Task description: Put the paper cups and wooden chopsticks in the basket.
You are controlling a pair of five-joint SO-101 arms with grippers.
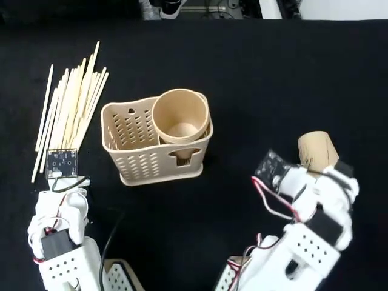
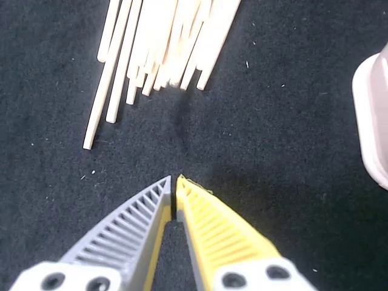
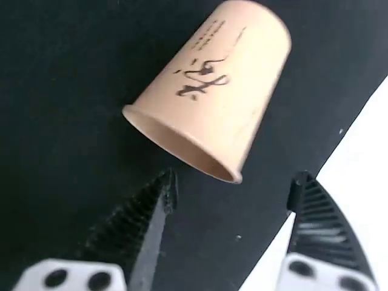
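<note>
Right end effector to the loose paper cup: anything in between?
Nothing visible. The paper cup lies on its side, rim toward the open right end effector, with just bare black table between them.

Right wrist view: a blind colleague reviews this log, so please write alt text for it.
A paper cup lies on its side on a black table, with its mouth facing the right hand. The hand is open and holds nothing, and its two dark fingertips sit just short of the cup's rim.
</note>
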